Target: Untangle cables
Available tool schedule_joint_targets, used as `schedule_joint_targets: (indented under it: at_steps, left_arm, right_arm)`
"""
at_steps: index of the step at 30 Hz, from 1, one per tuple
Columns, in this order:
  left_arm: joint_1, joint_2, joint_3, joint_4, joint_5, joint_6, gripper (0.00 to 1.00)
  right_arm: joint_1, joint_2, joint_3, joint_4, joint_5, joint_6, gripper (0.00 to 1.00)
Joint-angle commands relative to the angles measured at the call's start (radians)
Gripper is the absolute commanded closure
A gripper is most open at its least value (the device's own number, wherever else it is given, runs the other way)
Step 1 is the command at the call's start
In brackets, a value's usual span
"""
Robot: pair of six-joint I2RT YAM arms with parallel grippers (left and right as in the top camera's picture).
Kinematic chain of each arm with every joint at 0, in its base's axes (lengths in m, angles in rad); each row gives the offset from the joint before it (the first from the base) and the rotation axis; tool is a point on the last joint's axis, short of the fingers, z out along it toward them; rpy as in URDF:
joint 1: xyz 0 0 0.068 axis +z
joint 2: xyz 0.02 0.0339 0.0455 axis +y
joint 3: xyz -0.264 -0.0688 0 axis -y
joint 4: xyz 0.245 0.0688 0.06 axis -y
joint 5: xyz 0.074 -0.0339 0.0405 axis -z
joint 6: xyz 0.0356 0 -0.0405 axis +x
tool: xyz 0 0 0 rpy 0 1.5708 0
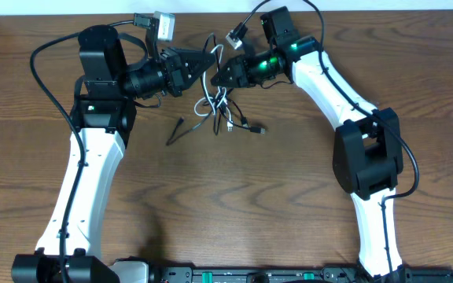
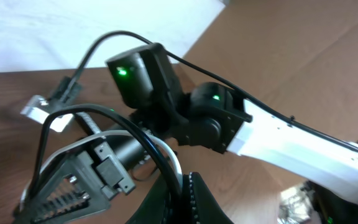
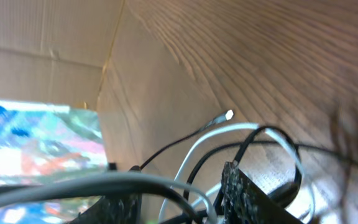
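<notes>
Overhead stares straight down at the bench [image 1: 274, 204], left wrist sits tight and tilted, aimed across at the right arm [image 2: 291, 146], while right wrist skims low over the cables [image 3: 247, 126] that overhead shares.

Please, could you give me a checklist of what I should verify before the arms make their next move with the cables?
1. Left pincer closed on the cables: ok.
2. Right pincer holding a cable: cannot tell.
3. The two cables separated: not ok, they hang tangled together below both pincers.
4. Black cable end lying free on the table: ok.
</notes>
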Motion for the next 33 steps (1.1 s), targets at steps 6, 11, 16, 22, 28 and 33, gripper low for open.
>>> schedule_joint_targets:
  at_steps: [6, 11, 16, 22, 28, 33]
  left_arm:
    - [-0.003, -0.022, 0.014, 0.004, -0.039, 0.001, 0.93]
    - [-0.003, -0.022, 0.014, 0.004, -0.039, 0.001, 0.93]
    - [0.005, -0.023, 0.014, 0.024, -0.039, -0.018, 0.92]
    - [0.081, -0.023, 0.014, 0.238, -0.007, -0.283, 0.92]
    - [0.177, -0.023, 0.014, 0.459, 0.082, -0.517, 0.93]
    - [0.209, -0.023, 0.014, 0.469, 0.095, -0.575, 0.93]
  right_arm:
    - [0.067, -0.002, 0.0, -0.111, 0.297, 0.225, 0.64]
    - [0.08, -0.002, -0.001, -0.111, 0.346, 0.225, 0.74]
    - [0.09, -0.002, -0.001, -0.172, 0.48, 0.225, 0.98]
    - [0.055, -0.002, -0.001, -0.28, 0.669, 0.225, 0.94]
    - [-0.043, -0.002, -0.001, -0.384, 0.723, 0.154, 0.63]
    - [-0.124, -0.002, -0.001, -0.397, 0.633, 0.056, 0.64]
